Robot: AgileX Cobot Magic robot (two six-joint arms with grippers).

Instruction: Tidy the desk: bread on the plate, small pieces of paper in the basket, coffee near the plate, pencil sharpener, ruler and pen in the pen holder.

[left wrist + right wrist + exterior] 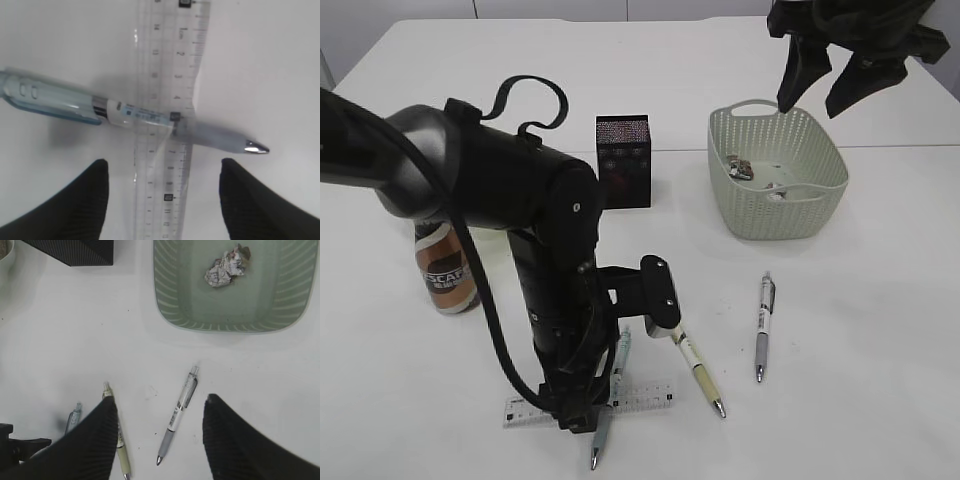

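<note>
A clear ruler (167,75) lies on the white table, crossed by a pale blue pen (55,97). My left gripper (164,162) hangs open just above them, one finger on each side of the ruler (645,398). A yellow-green pen (700,375) and a grey pen (764,325) lie further right. The black pen holder (623,160) stands behind, the coffee can (445,265) to the left. My right gripper (817,85) hovers open and empty over the basket (780,215), which holds crumpled paper (225,267). The plate is only partly in view, and the pencil sharpener is out of view.
The left arm's black body (520,200) fills the front left and hides part of the table behind it. In the right wrist view the grey pen (177,415) lies between the fingers far below, and the yellow-green pen (120,450) is partly behind one finger.
</note>
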